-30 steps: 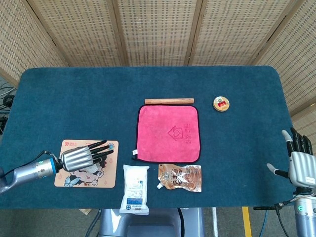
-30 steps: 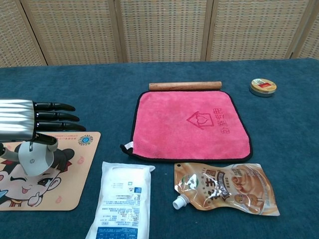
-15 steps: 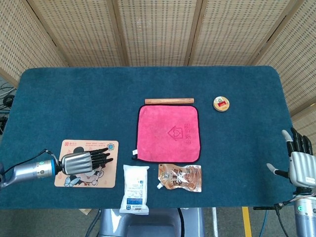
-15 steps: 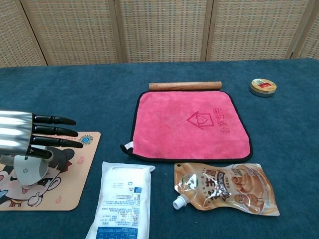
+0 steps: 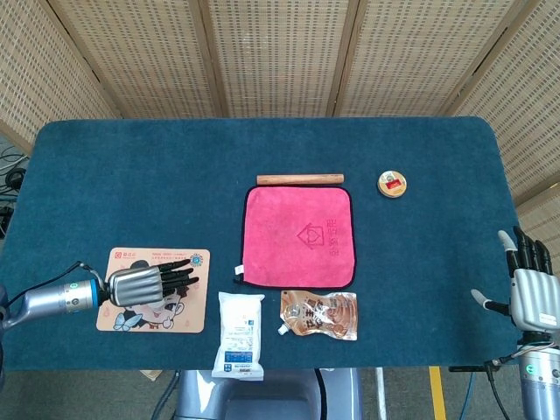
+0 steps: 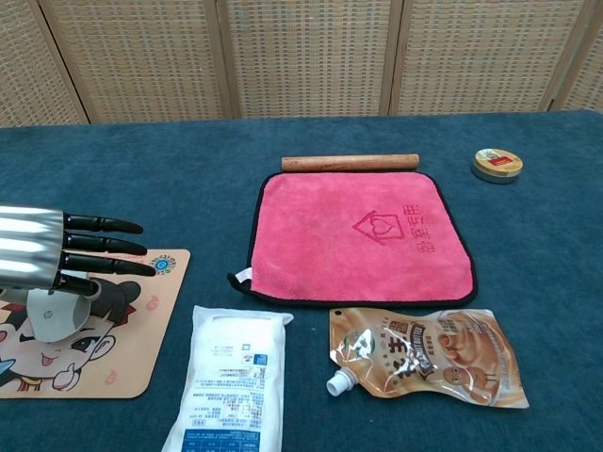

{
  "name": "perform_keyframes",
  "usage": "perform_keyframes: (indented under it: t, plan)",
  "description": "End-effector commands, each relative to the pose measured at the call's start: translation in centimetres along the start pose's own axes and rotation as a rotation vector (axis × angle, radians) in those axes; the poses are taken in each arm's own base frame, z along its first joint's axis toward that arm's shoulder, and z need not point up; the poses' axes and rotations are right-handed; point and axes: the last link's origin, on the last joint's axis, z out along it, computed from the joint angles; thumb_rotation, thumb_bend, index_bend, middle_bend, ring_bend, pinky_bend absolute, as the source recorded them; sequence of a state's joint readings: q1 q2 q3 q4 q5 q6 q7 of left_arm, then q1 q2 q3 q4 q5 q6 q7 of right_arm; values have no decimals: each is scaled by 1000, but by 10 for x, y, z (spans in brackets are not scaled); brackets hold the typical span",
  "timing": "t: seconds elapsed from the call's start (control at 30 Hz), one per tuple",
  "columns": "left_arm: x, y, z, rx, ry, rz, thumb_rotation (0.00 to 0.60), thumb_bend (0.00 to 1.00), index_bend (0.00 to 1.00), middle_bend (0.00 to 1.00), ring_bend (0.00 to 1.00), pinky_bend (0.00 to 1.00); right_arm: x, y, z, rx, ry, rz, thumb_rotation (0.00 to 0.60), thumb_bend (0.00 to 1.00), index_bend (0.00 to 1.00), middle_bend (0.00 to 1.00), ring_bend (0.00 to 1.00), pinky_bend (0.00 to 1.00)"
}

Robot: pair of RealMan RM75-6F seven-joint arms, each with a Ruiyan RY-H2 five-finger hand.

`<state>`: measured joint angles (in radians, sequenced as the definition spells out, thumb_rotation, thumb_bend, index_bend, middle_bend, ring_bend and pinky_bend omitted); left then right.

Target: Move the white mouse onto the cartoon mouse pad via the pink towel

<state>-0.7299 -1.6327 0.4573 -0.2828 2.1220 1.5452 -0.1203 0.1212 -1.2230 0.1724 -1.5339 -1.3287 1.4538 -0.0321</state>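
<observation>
Mostly hidden under the left hand [image 6: 42, 259], the white mouse [image 6: 57, 315] sits on the cartoon mouse pad [image 6: 122, 353], fingers straight.

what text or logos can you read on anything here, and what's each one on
No text reads clearly enough to quote.
pink towel: house-and-heart emblem with characters beside it, too blurred.
brown pouch: large characters, unreadable.
white packet: small blue print, too small.
cartoon mouse pad: round badge; small logo in the head view, unreadable.
round tin: red label, too small.
</observation>
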Motion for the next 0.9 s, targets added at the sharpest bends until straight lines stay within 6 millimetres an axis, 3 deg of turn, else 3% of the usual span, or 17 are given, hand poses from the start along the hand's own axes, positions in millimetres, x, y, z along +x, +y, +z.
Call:
perform_keyframes:
  t: [0.03, 0.17, 0.47, 0.73, 0.9]
  plan:
    - [-1, -1, 0, 5, -4, 0, 600, 3, 115, 0, 0, 0, 0, 0, 0, 0, 2, 1, 600, 2, 0, 0, 0, 0]
    - [-1, -2, 1, 12, -9, -1, 600, 0, 4, 0, 0, 0, 0, 0, 0, 2, 7, 4, 600, 2, 0, 0, 0, 0]
    - [9, -18, -6, 82, 45, -29, 600, 0, 0, 0, 0, 0, -1, -1, 0, 5, 0, 3, 600, 2, 0, 0, 0, 0]
    - [31, -54, -24, 260, 171, -104, 600, 0, 0, 0, 0, 0, -1, -2, 0, 10, -2, 8, 600, 2, 0, 0, 0, 0]
    - [43, -67, -34, 483, 308, -239, 600, 0, 0, 0, 0, 0, -1, -3, -1, 17, -5, 13, 600, 2, 0, 0, 0, 0]
